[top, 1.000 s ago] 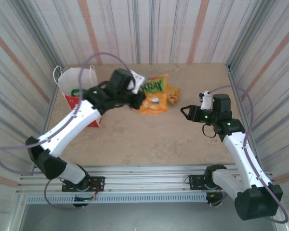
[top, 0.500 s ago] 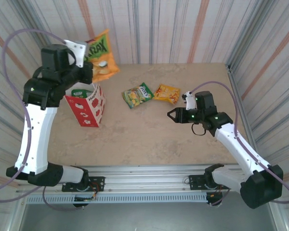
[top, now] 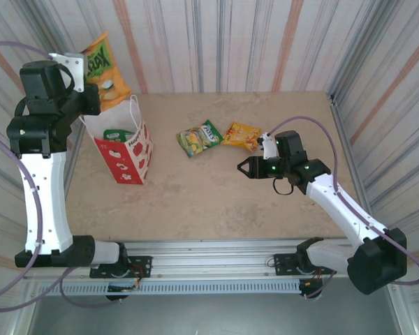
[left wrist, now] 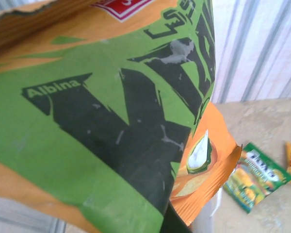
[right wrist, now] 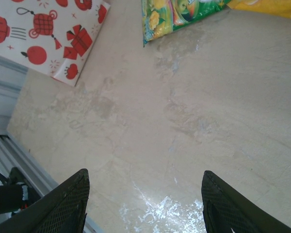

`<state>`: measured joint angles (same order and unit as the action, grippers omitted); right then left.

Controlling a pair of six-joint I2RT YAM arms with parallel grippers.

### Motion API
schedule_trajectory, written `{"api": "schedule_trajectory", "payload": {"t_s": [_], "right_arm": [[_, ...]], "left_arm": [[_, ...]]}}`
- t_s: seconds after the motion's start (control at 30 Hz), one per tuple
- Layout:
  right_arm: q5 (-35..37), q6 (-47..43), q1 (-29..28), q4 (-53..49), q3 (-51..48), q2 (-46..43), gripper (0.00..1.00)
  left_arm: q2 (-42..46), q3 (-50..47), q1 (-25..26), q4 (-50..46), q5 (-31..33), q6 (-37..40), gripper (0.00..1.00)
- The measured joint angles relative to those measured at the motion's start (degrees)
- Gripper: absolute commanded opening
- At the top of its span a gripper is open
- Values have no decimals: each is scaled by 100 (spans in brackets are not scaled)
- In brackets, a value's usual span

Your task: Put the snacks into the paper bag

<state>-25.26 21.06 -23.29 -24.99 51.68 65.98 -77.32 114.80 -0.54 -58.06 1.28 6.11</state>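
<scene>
Orange-and-green shiny snack packet (top: 106,70) hangs clenched in the left end effector (top: 89,89), with the tall red-and-white paper bag (top: 129,157) below it. A green packet (top: 199,137) and a yellow packet (top: 241,135) lie on the beige worktop (top: 216,202) ahead of the right end effector (top: 243,167), which is released and empty.

Orange-and-green packet (top: 105,70) with black lettering, red-and-white paper bag (top: 129,159), green-and-yellow packet (top: 199,137), yellow-orange packet (top: 241,135), mottled beige table (top: 216,202), grey-and-orange striped walls (top: 230,42)

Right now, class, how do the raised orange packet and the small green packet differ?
The raised orange packet hangs pinched in the left gripper; the small green packet lies flat on the table. The raised orange packet looks larger than the small green packet. Both are shiny snack packets.
</scene>
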Motion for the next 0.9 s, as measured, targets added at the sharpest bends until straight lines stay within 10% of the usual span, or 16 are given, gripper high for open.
{"api": "schedule_trajectory", "payload": {"t_s": [0.53, 0.9], "right_arm": [[-2, 103, -186, -24, 105, 267, 62], [-2, 103, -201, -57, 111, 271, 62]], "left_arm": [[-468, -946, -396, -807, -509, 424, 0], [-503, -1700, -402, 317, -866, 901, 0]]}}
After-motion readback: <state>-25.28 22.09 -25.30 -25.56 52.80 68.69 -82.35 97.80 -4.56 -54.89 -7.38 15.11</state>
